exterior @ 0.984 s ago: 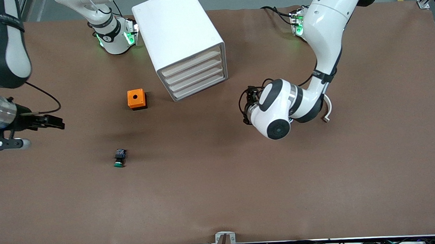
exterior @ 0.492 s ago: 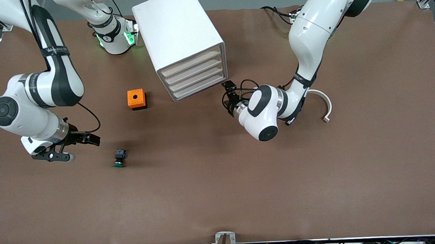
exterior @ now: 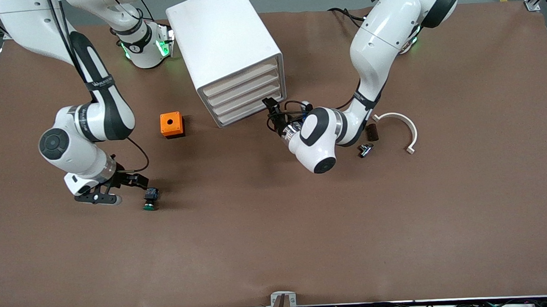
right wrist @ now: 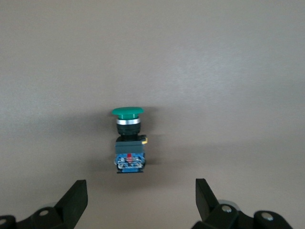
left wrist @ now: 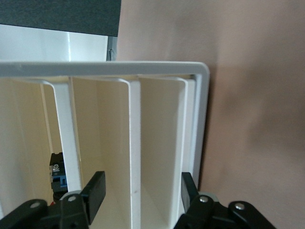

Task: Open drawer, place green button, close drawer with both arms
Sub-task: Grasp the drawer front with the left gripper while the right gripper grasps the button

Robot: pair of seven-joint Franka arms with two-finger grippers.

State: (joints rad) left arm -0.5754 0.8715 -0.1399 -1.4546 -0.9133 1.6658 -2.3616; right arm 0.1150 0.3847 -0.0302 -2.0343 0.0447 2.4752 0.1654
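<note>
Button: we see the button [exterior: 150, 198] lying on its side on the counter [exterior: 277, 236], green cap toward the front camera, well apart from the cabinet [exterior: 225, 54].
Right gripper: the right gripper [exterior: 136, 181] is still well above the counter, coming down toward the button, jaws wide apart, nothing in them.
Drawer: we count four stacked; the lowest drawer [exterior: 248, 111] looks closed like the rest.
Left gripper: the left gripper [exterior: 271, 108] is right at the cabinet's lower front corner, jaws apart around the drawer fronts' edges.
Other stuff: orange cube [exterior: 171, 124] near the cabinet, white curved piece [exterior: 404, 125] and black button [exterior: 364, 150] toward the left arm's end.
</note>
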